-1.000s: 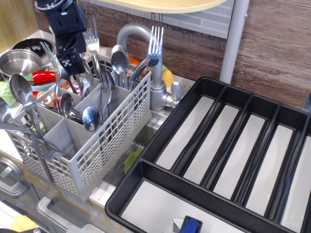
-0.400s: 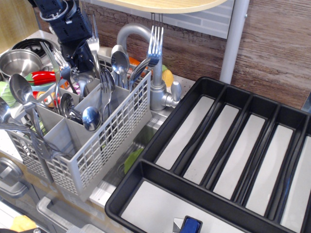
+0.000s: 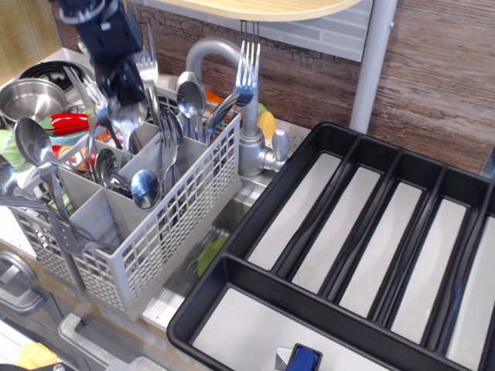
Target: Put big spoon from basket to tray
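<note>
Overhead, the dark gripper (image 3: 124,86) hangs over the back of the basket (image 3: 155,239), blurred; whether it clamps the big spoon (image 3: 126,116) just beneath it cannot be told. Forks (image 3: 244,73) and smaller spoons (image 3: 145,188) crowd around it. Well off to its right lies the tray (image 3: 255,205), past the faucet (image 3: 251,147).

A wall of rough brown wood-grain planks (image 3: 441,69) runs behind the counter, with a strip of pale grey tiles (image 3: 309,31) set higher up. A light wooden shelf edge (image 3: 263,8) juts out overhead, and a grey metal post (image 3: 373,66) stands upright against the wall. A curved matte steel faucet (image 3: 247,139) rises over a sink (image 3: 224,224). On the far left sits a round steel pot (image 3: 27,97). The light is even and soft.
</note>
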Tool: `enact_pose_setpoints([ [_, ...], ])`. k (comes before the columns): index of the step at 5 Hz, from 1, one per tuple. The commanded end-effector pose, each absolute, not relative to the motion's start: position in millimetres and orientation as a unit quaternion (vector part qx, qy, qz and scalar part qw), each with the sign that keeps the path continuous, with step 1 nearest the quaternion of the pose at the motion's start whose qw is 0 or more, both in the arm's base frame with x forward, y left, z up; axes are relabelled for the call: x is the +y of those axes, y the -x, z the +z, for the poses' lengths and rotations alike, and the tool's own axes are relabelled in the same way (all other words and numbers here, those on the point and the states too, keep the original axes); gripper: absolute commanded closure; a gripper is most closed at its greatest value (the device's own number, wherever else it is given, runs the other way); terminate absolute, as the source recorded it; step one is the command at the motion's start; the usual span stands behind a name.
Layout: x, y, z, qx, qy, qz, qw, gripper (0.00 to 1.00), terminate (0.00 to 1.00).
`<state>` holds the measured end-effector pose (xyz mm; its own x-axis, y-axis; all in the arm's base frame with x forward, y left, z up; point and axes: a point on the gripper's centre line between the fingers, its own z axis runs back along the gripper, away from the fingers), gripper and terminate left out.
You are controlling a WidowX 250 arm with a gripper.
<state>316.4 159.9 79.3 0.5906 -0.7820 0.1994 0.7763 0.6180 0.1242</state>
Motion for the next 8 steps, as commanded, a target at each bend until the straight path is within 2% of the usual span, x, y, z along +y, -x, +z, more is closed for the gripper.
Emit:
enact_pose_setpoints([
  [1, 170.9, -334.9, 149.8, -0.098, -0.052, -0.409, 0.906, 1.0, 0.0],
  [2, 144.8, -343.7, 191.1, -0.102, -0.084, -0.371, 0.919, 1.0, 0.0],
  [3, 102.0, -337.0, 208.0, -0.126, -0.097, -0.303, 0.94, 1.0, 0.0],
  [4, 63.8, -326.7, 218.0, -0.149, -0.14, -0.254, 0.945, 1.0, 0.0],
  [5, 36.2, -328.2, 215.7, -0.172, -0.126, -0.209, 0.954, 1.0, 0.0],
  [6, 10.4, -343.8, 219.0, -0.17, -0.131, -0.194, 0.957, 1.0, 0.0],
  [7, 0.5, -351.1, 194.8, -0.18, -0.16, -0.229, 0.943, 1.0, 0.0],
  [8, 1.6, -357.7, 170.0, -0.182, -0.171, -0.264, 0.932, 1.0, 0.0],
])
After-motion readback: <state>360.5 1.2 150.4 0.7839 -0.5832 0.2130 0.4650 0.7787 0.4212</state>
